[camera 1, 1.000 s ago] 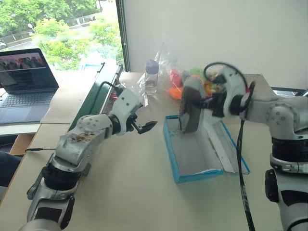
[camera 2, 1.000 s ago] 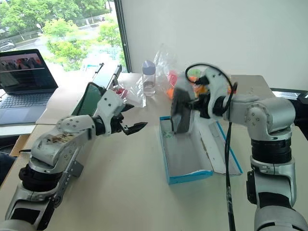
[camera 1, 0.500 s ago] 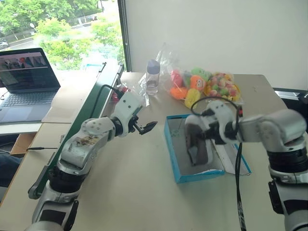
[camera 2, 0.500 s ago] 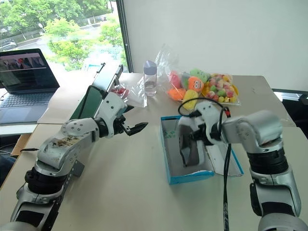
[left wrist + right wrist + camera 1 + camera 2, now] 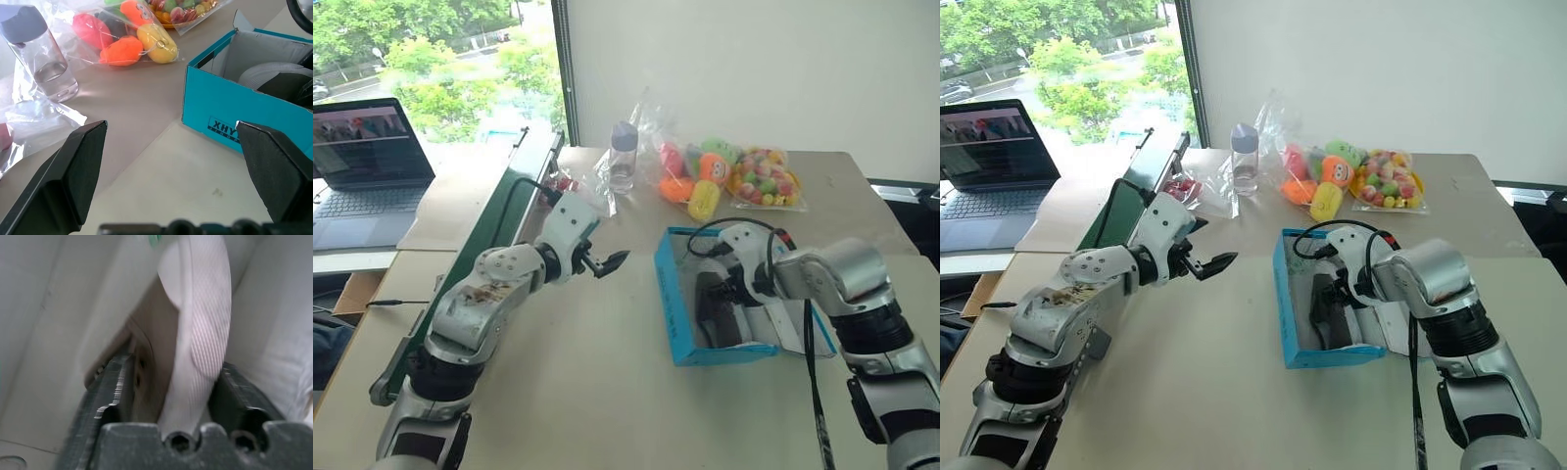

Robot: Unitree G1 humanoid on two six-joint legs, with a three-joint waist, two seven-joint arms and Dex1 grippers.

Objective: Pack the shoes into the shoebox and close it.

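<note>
the right gripper (image 5: 171, 396) reaches steeply down into the bright blue cardboard shoebox (image 5: 674, 313), black fingers straddling a grey canvas sneaker (image 5: 195, 323) lying on its side inside; whether it grips is unclear. the left gripper (image 5: 605, 262) hovers spread wide and empty, near level, beside the box.

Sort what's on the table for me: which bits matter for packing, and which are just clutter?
Job:
- shoebox, open
- shoe, lying in the box on its side, between the right gripper's fingers

Clutter:
- bottle
- bags of toys
- laptop
- green conveyor
</note>
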